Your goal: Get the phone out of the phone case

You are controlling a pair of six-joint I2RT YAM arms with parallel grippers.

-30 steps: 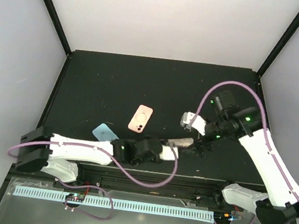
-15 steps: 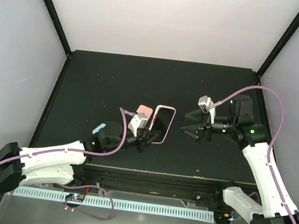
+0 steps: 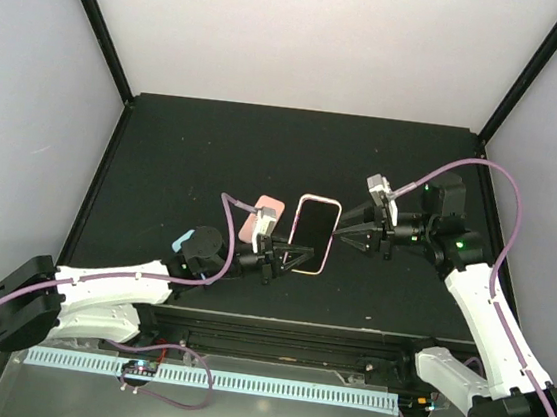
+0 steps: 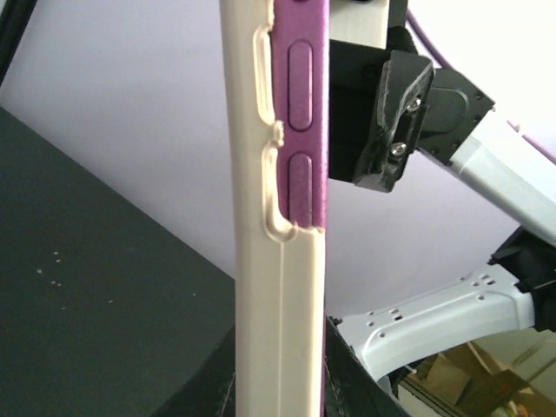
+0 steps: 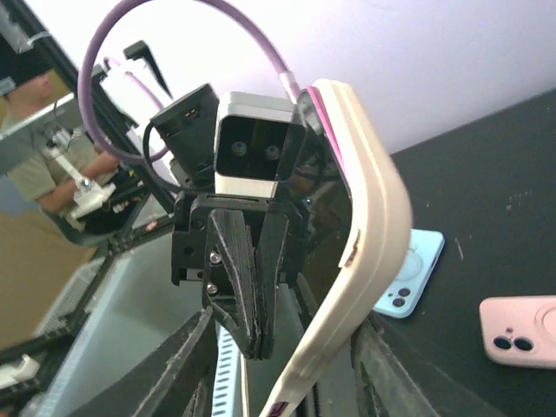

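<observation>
Above the tabletop [image 3: 164, 155], the left end effector [image 3: 281, 259] is clenched on one end of the phone [image 3: 314, 235], which sits in its case [image 4: 278, 330]. The right end effector [image 3: 346, 233] is spread wide around the other end.

Cased phone [image 3: 313, 235] aloft, in left jaws — right jaws spread alongside

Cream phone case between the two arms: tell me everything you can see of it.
The cream phone case looks like soft matte rubber, with button outlines moulded along its side. It is held off the table, open face toward the top camera, the purple phone inside, its rim bowing away near one corner. The left gripper clamps its lower end; the right gripper straddles the opposite edge, jaws spread.
</observation>
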